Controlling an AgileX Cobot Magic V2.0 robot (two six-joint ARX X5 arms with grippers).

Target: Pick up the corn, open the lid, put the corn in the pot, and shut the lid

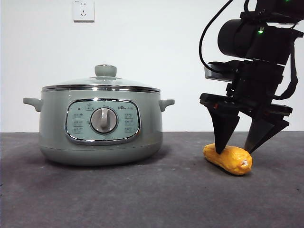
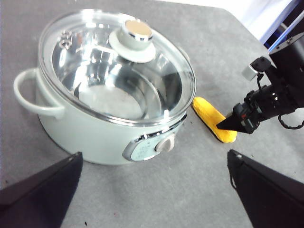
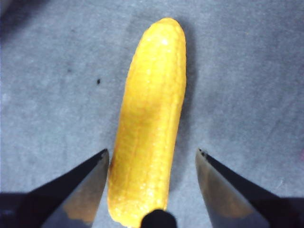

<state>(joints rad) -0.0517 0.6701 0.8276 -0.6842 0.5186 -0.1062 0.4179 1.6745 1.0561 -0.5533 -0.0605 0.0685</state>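
Your desk (image 1: 71, 199) carries the sage-green pot (image 1: 57, 128), its glass lid (image 1: 102, 84) seated on the rim, knob up. Beside the pot, well apart from it, your right tool (image 1: 235, 149) straddles the corn (image 1: 228, 159) with jaws spread, one tip at each flank; neither jaw looks to be pressing yet. The cob lies flat on the desk, its long axis running away from the right wrist camera and square to the line between the jaws, so a straight squeeze should catch it across its width. Its pale end faces the front camera. Your left tool (image 2: 152, 190) hangs open in front of the pot, much farther from the cob.
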